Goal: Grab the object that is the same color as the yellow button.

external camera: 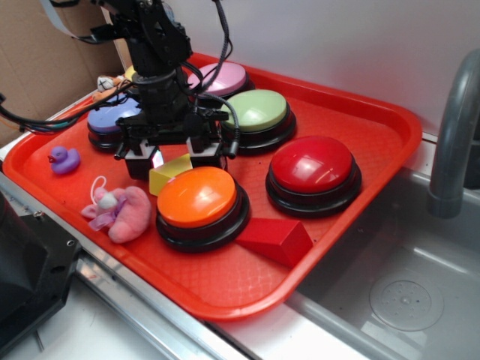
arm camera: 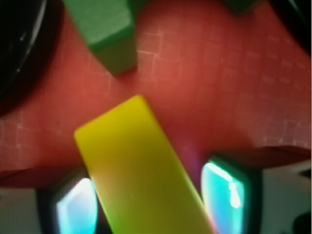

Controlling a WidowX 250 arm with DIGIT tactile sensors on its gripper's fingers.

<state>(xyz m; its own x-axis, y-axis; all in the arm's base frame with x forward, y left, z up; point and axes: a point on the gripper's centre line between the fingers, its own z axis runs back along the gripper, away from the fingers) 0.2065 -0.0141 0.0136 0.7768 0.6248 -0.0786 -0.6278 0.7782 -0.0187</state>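
The object, a small yellow block (external camera: 171,171), lies flat on the red tray (external camera: 360,112) just behind the orange button (external camera: 199,196). My gripper (external camera: 174,160) is lowered over it, open, with one finger on each side. In the wrist view the yellow block (arm camera: 136,161) runs diagonally between the two glowing pads (arm camera: 226,192) of the gripper (arm camera: 156,202). A strip of tray shows between the block and the right pad. The yellow button (external camera: 130,73) is almost fully hidden behind the arm at the tray's back left.
Green (external camera: 257,111), red (external camera: 312,165), pink (external camera: 223,77) and purple (external camera: 112,118) buttons stand around the gripper. A green block (arm camera: 109,29) sits just ahead of it. A red wedge (external camera: 277,238), a pink plush (external camera: 120,211) and a purple duck (external camera: 64,159) lie near the front. A sink (external camera: 405,285) is at right.
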